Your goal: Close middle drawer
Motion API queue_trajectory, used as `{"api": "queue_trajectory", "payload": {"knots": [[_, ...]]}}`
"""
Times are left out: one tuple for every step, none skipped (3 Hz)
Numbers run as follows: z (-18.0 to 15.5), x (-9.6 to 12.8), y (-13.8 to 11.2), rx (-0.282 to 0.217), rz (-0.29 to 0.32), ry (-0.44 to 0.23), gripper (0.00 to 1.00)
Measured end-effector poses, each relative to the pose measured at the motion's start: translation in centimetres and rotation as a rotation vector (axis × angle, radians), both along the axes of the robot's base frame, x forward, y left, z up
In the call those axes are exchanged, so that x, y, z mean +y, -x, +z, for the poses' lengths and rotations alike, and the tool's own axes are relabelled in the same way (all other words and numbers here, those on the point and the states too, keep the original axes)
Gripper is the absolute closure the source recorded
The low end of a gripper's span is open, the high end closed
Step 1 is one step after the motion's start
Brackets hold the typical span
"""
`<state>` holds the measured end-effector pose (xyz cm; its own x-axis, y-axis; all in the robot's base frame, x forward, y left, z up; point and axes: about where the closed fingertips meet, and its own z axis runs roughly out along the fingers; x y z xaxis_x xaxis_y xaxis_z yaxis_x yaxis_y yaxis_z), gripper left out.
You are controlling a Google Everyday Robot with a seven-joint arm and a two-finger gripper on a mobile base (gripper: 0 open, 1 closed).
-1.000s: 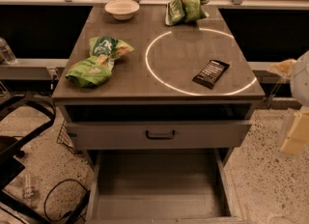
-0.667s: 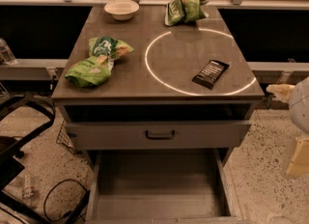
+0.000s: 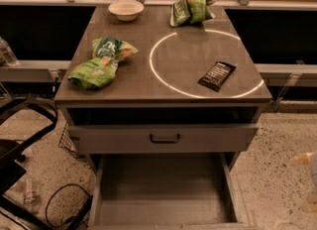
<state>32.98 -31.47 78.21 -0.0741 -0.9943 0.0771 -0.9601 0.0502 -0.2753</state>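
Note:
The middle drawer (image 3: 161, 194) is a grey metal flat-bottomed tray, pulled far out of the cabinet toward the bottom of the view. Its inside is bare, and its front and handle are cut off by the lower edge. Above it, another drawer front (image 3: 208, 139) with a small dark bar handle (image 3: 165, 138) stands slightly out, with a dark gap over it. My gripper (image 3: 310, 199) shows only as a pale blurred shape at the lower right edge. It is well right of the drawer and not touching it.
The cabinet top (image 3: 148, 83) holds two green chip bags (image 3: 101, 61), a third green bag (image 3: 190, 10), a white bowl (image 3: 126, 9) and a dark snack bar (image 3: 217, 75). A black chair frame (image 3: 25, 125) and cables (image 3: 64, 204) lie on the speckled floor at left.
My arm has moved down and to the right, from beside the cabinet top to almost out of the view. The drawers and the items on top have not moved.

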Motion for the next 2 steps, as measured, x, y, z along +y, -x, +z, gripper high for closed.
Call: {"api": "queue_trajectory", "payload": {"knots": [[-4.65,-2.42,3.34,0.038,-0.014,0.004,0.63],[-5.35,-2.68,3.88,0.043,-0.015,0.003,0.86]]}}
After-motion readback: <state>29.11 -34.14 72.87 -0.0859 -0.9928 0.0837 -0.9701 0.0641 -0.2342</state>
